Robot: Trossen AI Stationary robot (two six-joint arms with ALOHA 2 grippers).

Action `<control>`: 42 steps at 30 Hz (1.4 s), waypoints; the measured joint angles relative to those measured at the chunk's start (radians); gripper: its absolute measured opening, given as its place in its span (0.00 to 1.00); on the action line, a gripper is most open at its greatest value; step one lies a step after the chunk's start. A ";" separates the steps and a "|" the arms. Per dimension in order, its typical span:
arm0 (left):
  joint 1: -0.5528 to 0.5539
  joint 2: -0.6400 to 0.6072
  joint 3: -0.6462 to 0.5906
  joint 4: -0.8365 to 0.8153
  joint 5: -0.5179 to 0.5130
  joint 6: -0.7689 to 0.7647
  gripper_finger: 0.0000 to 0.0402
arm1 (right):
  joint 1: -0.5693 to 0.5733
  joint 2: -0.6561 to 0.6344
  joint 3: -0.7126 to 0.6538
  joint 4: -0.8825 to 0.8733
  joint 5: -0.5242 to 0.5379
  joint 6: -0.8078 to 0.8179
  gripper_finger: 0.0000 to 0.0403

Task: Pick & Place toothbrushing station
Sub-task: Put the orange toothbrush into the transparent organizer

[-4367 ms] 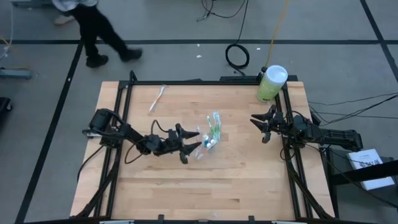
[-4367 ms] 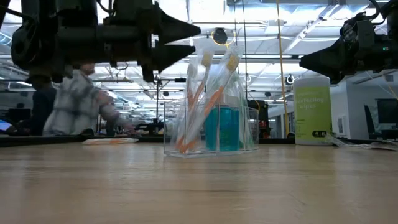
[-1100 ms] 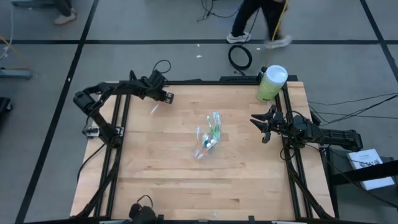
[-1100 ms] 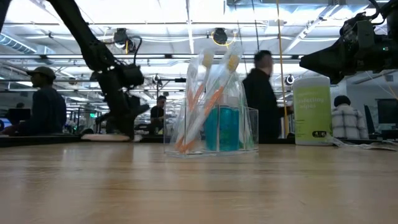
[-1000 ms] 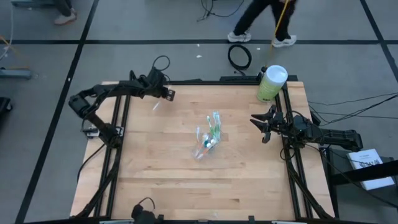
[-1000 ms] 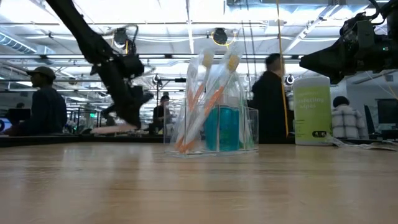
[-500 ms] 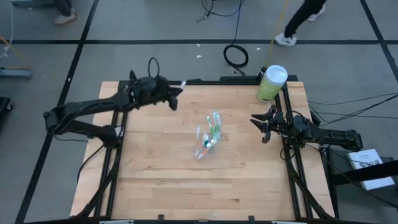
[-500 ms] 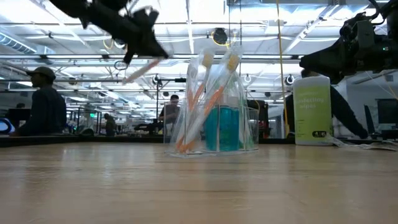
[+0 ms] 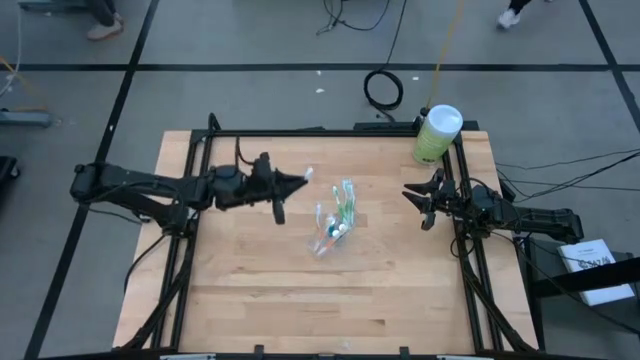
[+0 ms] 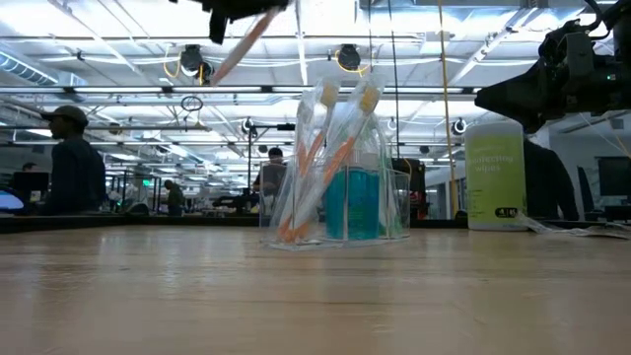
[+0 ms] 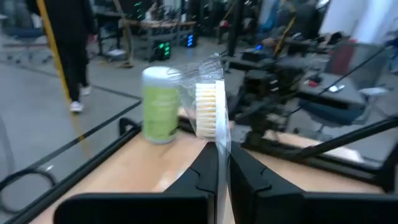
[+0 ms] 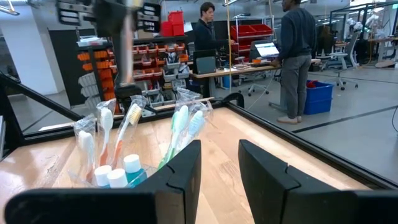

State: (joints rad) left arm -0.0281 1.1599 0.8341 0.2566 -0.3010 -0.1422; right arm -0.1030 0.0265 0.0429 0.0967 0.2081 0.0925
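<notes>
Brush handle hidden between pinching left gripper fingers; wrapped, white bristles. Right gripper half open, empty.

In the low view the left gripper is cut off by the top edge, and only a part of its toothbrush shows below it. In the left wrist view this toothbrush's handle is hidden between the fingers.
</notes>
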 joint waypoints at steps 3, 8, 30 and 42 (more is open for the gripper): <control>-0.058 0.003 0.000 0.046 -0.003 0.005 0.03 | 0.000 0.000 0.000 0.000 0.000 0.000 0.24; -0.155 0.058 0.000 0.149 0.004 0.070 0.03 | 0.000 0.000 0.000 0.000 0.000 0.000 0.24; -0.335 0.379 -0.012 0.765 0.073 0.341 0.03 | 0.000 0.000 -0.001 0.000 0.000 0.000 0.24; -0.258 0.379 -0.237 1.101 0.092 0.242 0.03 | 0.000 0.000 -0.001 0.000 0.000 0.000 0.24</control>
State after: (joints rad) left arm -0.2860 1.5385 0.5973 1.3572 -0.2092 0.1003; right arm -0.1030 0.0265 0.0418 0.0967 0.2081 0.0924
